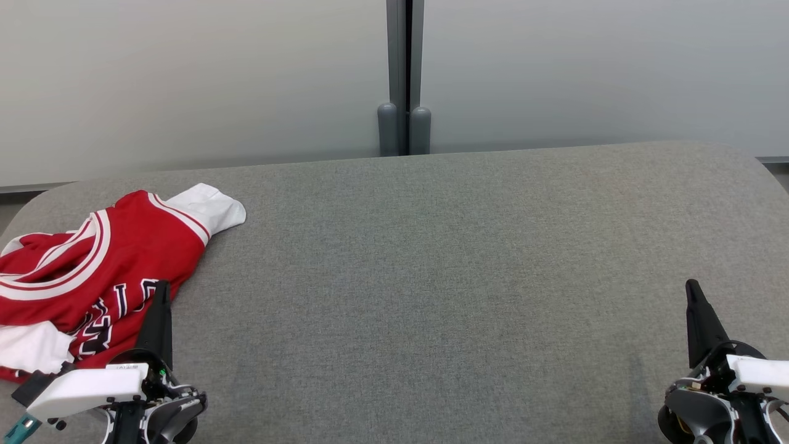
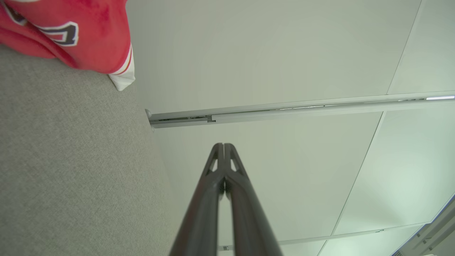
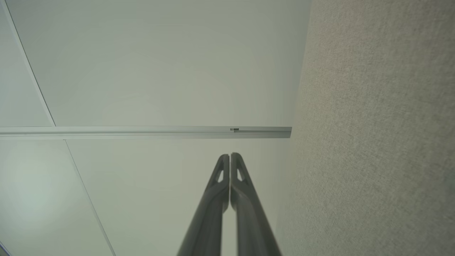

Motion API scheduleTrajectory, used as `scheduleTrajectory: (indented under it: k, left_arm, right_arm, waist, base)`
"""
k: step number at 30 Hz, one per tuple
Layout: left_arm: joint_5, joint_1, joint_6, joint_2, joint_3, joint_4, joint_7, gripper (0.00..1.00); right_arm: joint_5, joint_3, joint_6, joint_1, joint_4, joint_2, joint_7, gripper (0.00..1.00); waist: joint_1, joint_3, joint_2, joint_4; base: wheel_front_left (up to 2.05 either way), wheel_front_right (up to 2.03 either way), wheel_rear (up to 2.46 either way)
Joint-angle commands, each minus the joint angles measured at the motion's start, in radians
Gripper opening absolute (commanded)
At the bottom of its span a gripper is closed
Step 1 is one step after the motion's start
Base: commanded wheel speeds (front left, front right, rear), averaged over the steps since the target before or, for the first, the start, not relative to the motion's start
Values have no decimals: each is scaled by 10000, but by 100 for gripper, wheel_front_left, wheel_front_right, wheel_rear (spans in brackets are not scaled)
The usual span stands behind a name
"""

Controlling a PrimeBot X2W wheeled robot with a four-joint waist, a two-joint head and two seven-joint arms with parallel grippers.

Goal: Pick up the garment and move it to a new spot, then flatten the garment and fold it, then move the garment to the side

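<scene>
The red shirt point(image 1: 123, 259) has dark letters, too crumpled to read. The left gripper point(image 1: 163, 287) and right gripper point(image 1: 691, 285) are pressed together, empty

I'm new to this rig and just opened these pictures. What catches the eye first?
A crumpled red jersey with white trim lies at the left end of the grey padded surface, vivid against it. The left gripper stands shut close beside it; the right gripper, also shut, sits far right over bare fabric.
</scene>
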Motion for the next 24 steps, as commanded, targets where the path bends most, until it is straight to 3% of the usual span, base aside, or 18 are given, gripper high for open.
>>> scheduleTrajectory:
  k: [1, 24]
  left_arm:
    - [14, -145, -44, 28, 23, 14, 20, 0]
    - [14, -146, -44, 28, 23, 13, 20, 0]
  right_arm:
    - [-54, 5, 0, -106, 8, -8, 17, 0]
    - [-54, 6, 0, -106, 8, -8, 17, 0]
  waist:
    - [0, 0, 0, 0]
    - [0, 0, 0, 0]
  base:
    - [0, 0, 0]
    - [0, 0, 0]
